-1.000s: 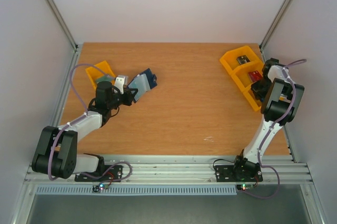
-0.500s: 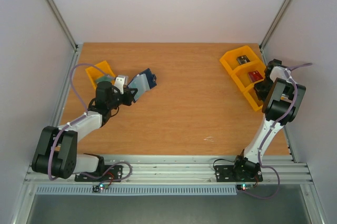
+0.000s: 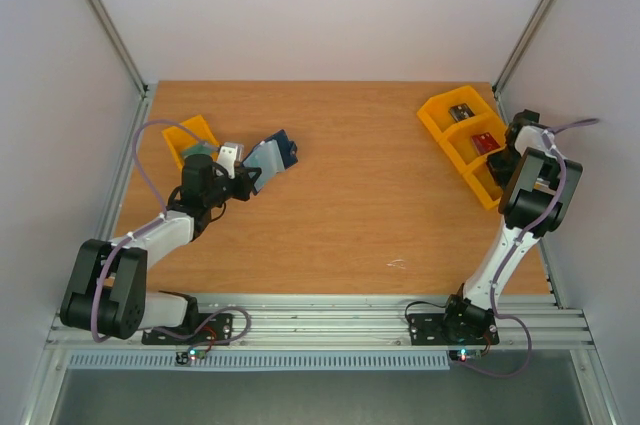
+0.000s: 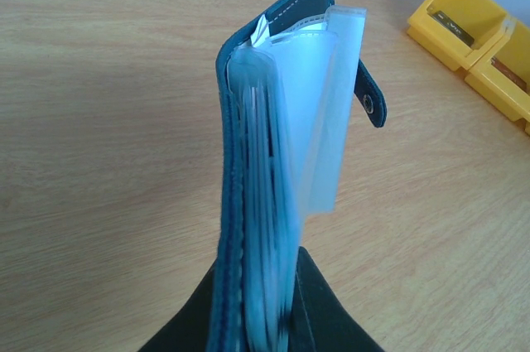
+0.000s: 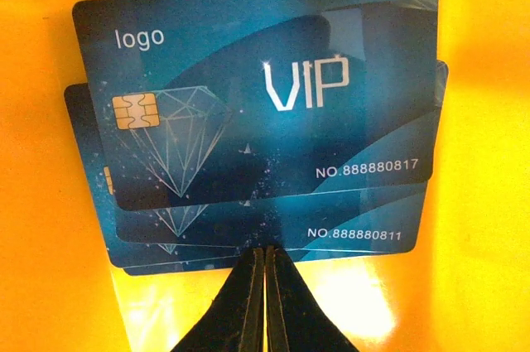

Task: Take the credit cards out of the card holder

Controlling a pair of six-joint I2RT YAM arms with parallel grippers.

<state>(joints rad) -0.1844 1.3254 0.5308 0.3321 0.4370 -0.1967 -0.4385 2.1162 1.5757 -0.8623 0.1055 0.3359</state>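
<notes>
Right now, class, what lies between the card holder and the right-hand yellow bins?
Nothing: only bare table between card holder and yellow bins, as the top external view shows.

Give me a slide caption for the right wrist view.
Shut right fingers at the edge of stacked blue VIP cards in a yellow bin.

Near the table's [image 3: 340,215] far-left corner, the left gripper [image 3: 248,177] grips the open card holder [image 3: 272,155], with a yellow bin [image 3: 185,135] just beside the arm. At the far-right corner, a bin row [image 3: 435,125] holds cards [image 3: 485,144]. The right gripper [image 3: 498,167] sits at its near end.
</notes>
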